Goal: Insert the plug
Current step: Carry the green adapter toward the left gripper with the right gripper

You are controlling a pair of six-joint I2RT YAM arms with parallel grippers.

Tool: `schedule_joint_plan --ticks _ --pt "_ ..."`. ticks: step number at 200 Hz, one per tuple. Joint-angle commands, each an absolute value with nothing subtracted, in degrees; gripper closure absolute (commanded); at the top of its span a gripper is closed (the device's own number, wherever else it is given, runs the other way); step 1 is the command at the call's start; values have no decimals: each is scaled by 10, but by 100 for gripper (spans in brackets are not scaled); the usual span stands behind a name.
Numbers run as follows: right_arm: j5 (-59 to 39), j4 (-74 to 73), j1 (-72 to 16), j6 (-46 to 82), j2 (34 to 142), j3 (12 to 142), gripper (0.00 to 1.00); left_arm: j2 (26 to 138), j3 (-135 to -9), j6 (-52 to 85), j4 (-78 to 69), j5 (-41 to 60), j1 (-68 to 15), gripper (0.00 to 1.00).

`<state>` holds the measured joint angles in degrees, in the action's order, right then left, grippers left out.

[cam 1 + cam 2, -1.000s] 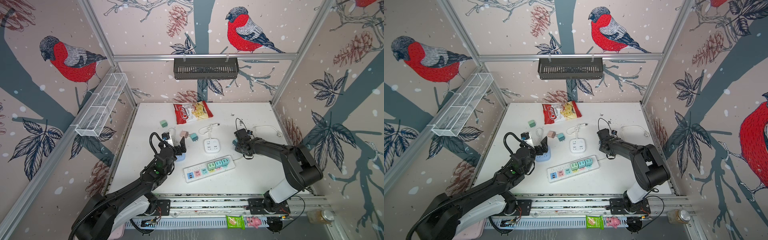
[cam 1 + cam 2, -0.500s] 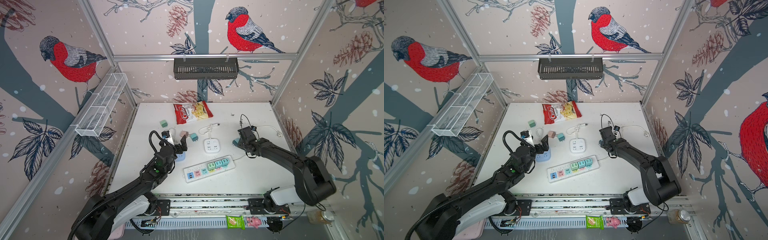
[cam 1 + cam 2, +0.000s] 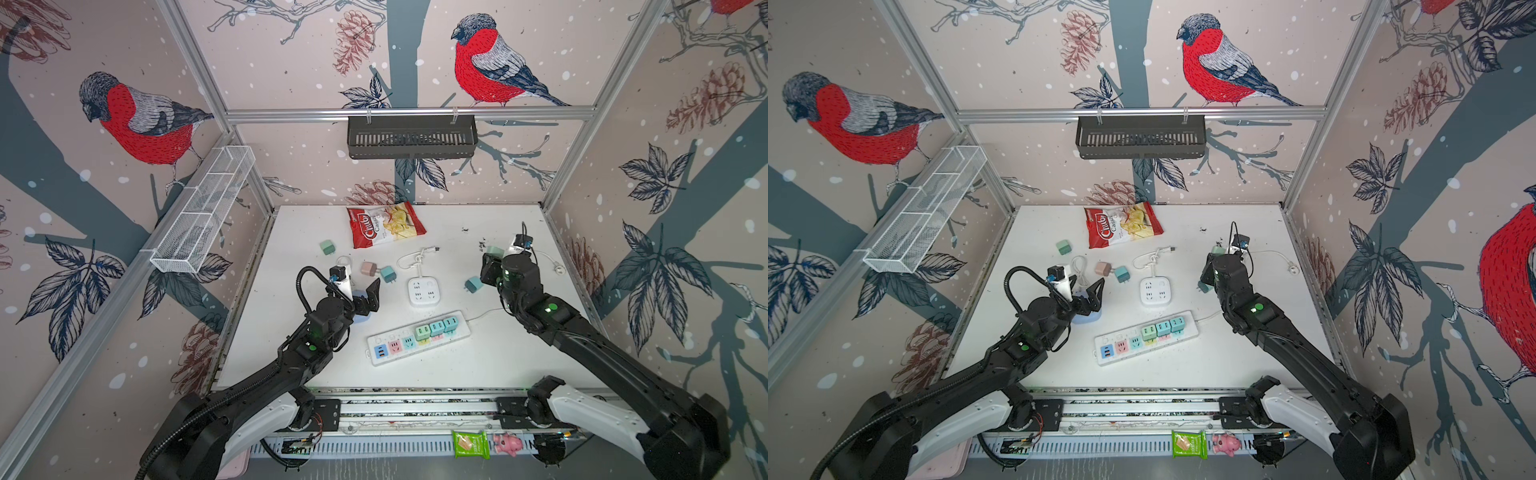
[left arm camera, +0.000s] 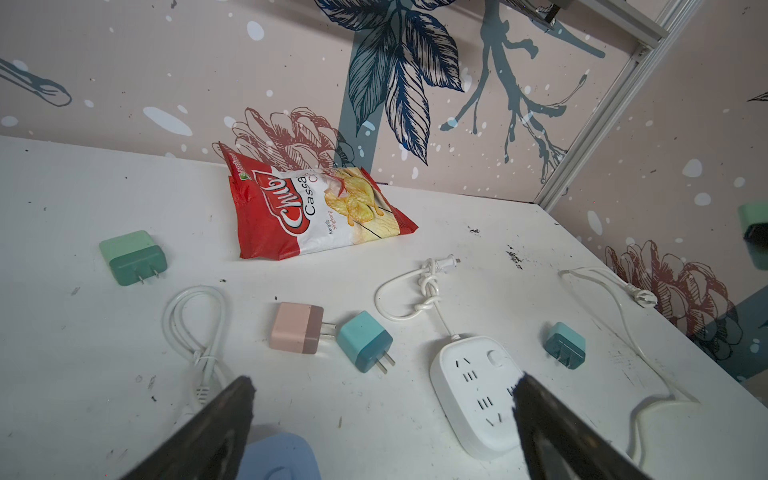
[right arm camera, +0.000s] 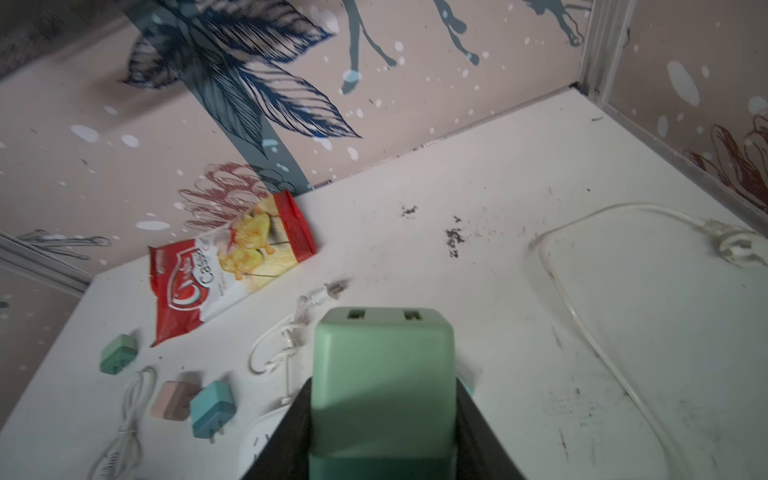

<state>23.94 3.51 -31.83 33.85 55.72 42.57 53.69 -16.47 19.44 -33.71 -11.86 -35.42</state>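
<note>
Nearest you: power strip (image 3: pixel 417 337), three plugs (image 3: pixel 434 330) seated, some sockets (image 3: pixel 395 345) free. Mid-table: left gripper (image 3: pixel 360 293), fingers spread, empty. Farther right: right gripper (image 5: pixel 382 386) pinching the green plug (image 5: pixel 382 365), now lifted off the table (image 3: pixel 457 365); grasp done, carry next. Your right wrist view alone shows its USB slots (image 5: pixel 356 314); prongs hidden.

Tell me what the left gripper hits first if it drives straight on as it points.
Can't be told; depth is unclear, and so are the slant of the open left gripper and its height above the table.
</note>
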Motion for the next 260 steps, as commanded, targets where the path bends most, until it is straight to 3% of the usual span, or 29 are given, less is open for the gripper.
schedule_joint_plan --ticks 1,23,60,98,220,260 --pt "229 -104 -327 260 539 398 79 537 -167 185 -380 -86 -353 4" --pt "207 -239 -326 237 528 320 90 541 -169 182 -393 -64 -354 4" --pt "8 -512 -331 74 536 163 93 557 -170 161 -415 -1 -354 5" --pt "-69 -526 -340 4 584 157 97 575 -171 157 -445 74 -354 7" --pt "-2 -599 -463 -169 609 114 99 604 -173 133 -528 276 -380 17" --pt "15 -633 -513 -227 631 108 99 630 -199 103 -498 292 -410 18"
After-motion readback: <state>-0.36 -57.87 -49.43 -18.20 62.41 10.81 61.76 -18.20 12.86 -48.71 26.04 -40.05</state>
